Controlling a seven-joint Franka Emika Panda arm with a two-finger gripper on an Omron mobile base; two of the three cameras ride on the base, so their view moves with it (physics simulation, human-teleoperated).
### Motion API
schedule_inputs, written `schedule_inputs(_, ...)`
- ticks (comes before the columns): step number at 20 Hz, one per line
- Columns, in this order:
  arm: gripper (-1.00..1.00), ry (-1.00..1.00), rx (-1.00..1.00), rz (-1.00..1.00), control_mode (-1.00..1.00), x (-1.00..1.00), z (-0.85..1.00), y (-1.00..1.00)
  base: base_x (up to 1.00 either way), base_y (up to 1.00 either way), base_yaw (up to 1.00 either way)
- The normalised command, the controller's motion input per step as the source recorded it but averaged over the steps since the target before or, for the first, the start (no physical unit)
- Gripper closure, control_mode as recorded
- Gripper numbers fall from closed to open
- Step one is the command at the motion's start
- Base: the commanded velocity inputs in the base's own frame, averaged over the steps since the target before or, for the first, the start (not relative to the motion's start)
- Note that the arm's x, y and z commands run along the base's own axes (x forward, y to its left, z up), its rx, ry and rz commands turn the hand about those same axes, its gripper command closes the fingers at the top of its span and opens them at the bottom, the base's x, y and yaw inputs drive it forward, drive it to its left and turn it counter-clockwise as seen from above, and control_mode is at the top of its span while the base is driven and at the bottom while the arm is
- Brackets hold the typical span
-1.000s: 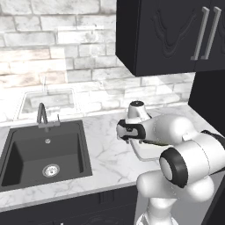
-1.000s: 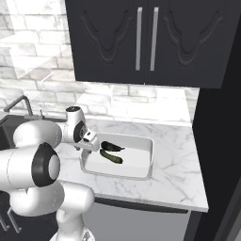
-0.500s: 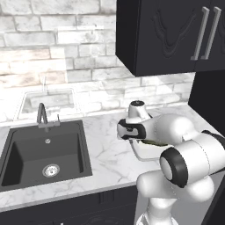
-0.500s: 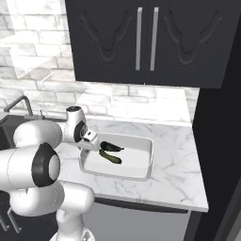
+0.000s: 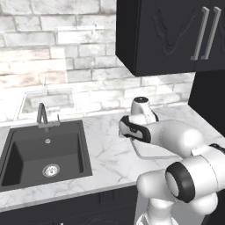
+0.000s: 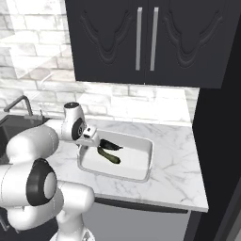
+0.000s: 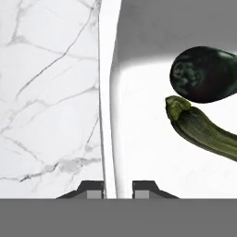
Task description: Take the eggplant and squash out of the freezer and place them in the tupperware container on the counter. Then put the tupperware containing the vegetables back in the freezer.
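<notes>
Now pincer astride tupperware container wall — clamped

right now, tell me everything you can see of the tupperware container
The tupperware container is a shallow white rectangular tray with rounded corners and a raised rim, plastic by its look. Its left end is being lifted off the marble counter, right of the sink. Inside lie a dark eggplant and a green squash, side by side. The gripper is shut on its left wall, one fingertip on each side of the rim.

White marble counter carried tupperware container near its right end; black sink was set in left.
</notes>
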Motion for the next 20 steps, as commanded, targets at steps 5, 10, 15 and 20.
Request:
schedule_inputs(5,1.0,-0.04,-0.14,0.15,-1.0,0.0,0.4,0.0,0.0,0.0,0.0)
schedule_inputs(10,1.0,-0.11,-0.25,0.21,-1.0,0.0,0.33,0.0,0.0,0.0,0.0)
schedule_inputs(15,1.0,-0.03,-0.3,0.23,-1.0,0.09,0.36,-0.03,0.0,0.0,0.0)
schedule_inputs(20,1.0,0.05,-0.09,0.22,-1.0,0.0,0.49,-0.04,0.0,0.0,0.0)
